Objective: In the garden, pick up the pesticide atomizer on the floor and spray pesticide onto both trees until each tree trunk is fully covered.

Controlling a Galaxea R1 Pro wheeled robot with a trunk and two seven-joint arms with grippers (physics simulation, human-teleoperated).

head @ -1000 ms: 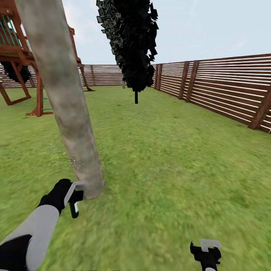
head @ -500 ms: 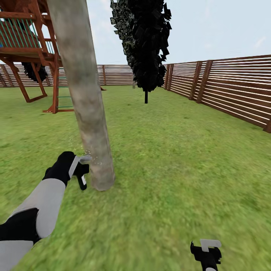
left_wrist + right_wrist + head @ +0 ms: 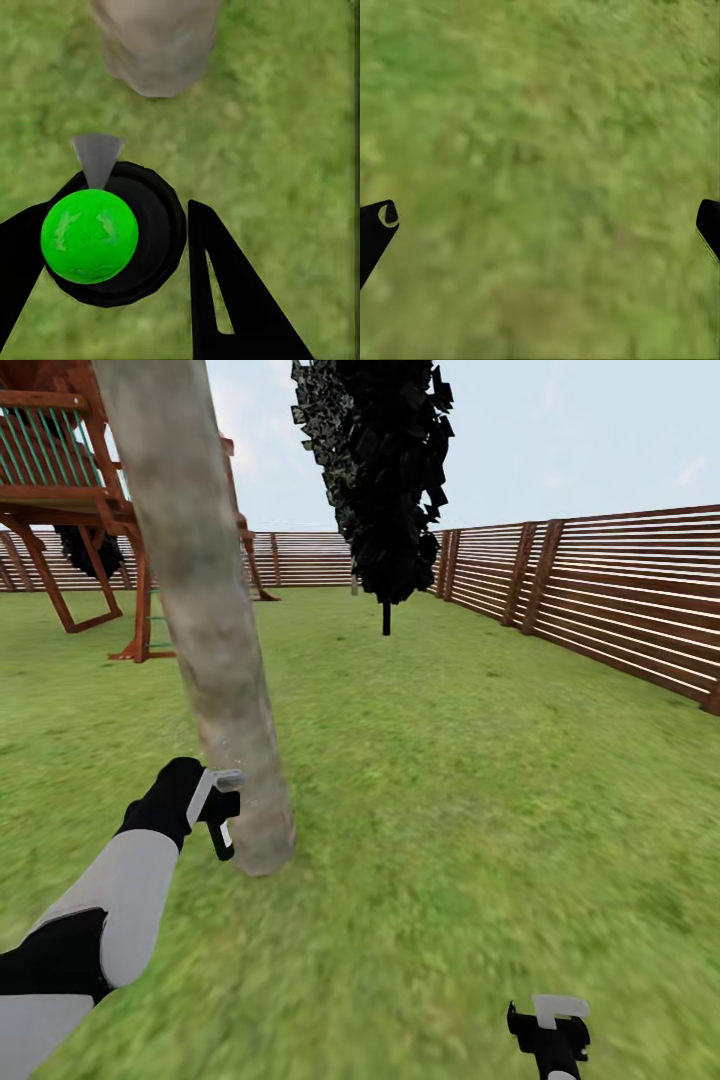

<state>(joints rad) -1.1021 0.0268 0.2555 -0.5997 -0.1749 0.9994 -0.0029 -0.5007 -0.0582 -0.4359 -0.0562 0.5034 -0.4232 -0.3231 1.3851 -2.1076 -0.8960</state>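
- Atomizer, judged light, rigid and slick, is pinched around its body by the left pincer, nozzle at 12 o'clock toward the trunk.
- Right pincer is spread wide over grass.

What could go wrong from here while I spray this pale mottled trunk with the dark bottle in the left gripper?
1. The grey trigger nozzle of the dark green-black spray bottle sits very near the thick pale mottled tree trunk; it could bump it.
2. The nozzle is aimed low near the base, so the upper trunk may go uncovered.
3. The left gripper holds the bottle off-centre, so it might slip.
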